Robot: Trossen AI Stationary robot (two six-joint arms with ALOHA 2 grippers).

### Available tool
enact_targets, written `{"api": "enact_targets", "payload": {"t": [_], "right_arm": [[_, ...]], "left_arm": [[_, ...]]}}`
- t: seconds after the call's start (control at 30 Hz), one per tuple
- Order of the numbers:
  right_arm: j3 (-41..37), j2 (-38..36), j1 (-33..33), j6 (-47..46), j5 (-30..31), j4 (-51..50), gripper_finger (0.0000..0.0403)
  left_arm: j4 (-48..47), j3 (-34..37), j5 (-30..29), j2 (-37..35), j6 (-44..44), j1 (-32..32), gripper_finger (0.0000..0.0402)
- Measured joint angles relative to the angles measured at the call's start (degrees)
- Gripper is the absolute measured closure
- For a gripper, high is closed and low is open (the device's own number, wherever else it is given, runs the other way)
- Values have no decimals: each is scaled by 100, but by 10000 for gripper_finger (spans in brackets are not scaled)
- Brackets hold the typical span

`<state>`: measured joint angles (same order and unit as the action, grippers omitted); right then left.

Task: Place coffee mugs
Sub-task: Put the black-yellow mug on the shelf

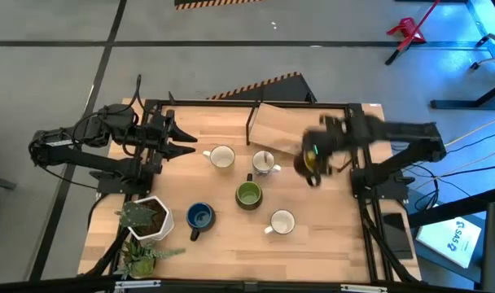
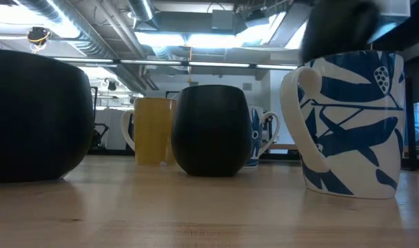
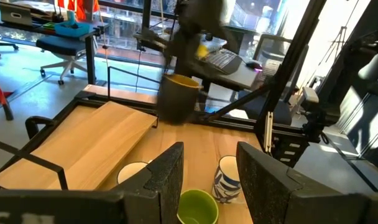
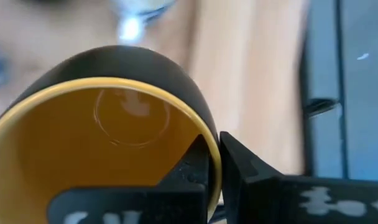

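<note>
The right gripper [image 4: 215,163] pinched the rim of the dark mug [image 4: 108,134], held above the tabletop [image 1: 329,236] near the wooden board [image 1: 278,128]. That thin rim hold could slip, probably dropping it onto the patterned mug [image 1: 265,163] close beside. The left gripper [image 3: 207,174] waited, fingers spread, at the tabletop's left side.

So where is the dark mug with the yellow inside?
The dark mug is on the high view's right, gripped at its rim by the right gripper, beside the blue-patterned white mug.
</note>
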<state>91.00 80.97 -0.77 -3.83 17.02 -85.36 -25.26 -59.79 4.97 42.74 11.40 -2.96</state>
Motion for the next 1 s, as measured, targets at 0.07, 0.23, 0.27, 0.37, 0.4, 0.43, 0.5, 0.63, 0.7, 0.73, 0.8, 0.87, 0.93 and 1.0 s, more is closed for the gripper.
{"api": "enact_targets", "payload": {"t": [0.07, 0.23, 0.27, 0.37, 0.4, 0.43, 0.5, 0.63, 0.7, 0.73, 0.8, 0.87, 0.93, 1.0], "right_arm": [[46, 35, -733, 722, -179, 425, 401], [65, 391, -2280, 2092, -651, 1245, 402], [61, 514, -2513, 2287, -713, 1342, 402], [62, 875, -3100, 2695, -934, 1721, 402], [64, 1011, -3241, 2802, -1044, 1797, 402], [64, 1150, -3373, 2904, -1127, 1837, 402], [62, 1463, -3563, 3074, -1198, 1875, 402], [61, 1991, -3778, 3285, -1263, 1970, 403], [59, 2168, -3804, 3410, -1305, 1963, 403], [59, 2224, -3801, 3432, -1291, 1973, 403], [59, 2301, -3793, 3499, -1304, 2011, 403], [59, 2343, -3789, 3580, -1319, 2065, 399], [59, 2356, -3784, 3605, -1346, 2186, 394], [59, 2356, -3789, 3606, -1363, 2348, 390]], "left_arm": [[0, 0, 0, 0, 0, 0, 259], [-2, 0, 0, -2, 0, 0, 259], [-4, 0, 0, -2, 0, 0, 259], [-4, 0, 0, -2, 0, 0, 259], [-4, 0, 0, -2, -1, 0, 259], [-4, 0, 0, -2, -7, 0, 259], [-4, 0, 0, -2, -105, 0, 259], [-27, 0, -7, -2, -301, -2, 259], [-41, 0, -65, -2, -302, -1, 259], [-75, 0, -116, -2, -302, 0, 259], [-159, 0, -171, -1, -304, -2, 259], [-208, 0, -267, -1, -307, 0, 259], [-261, 0, -412, -2, -309, 0, 259], [-280, 0, -542, -1, -310, -1, 259]]}}
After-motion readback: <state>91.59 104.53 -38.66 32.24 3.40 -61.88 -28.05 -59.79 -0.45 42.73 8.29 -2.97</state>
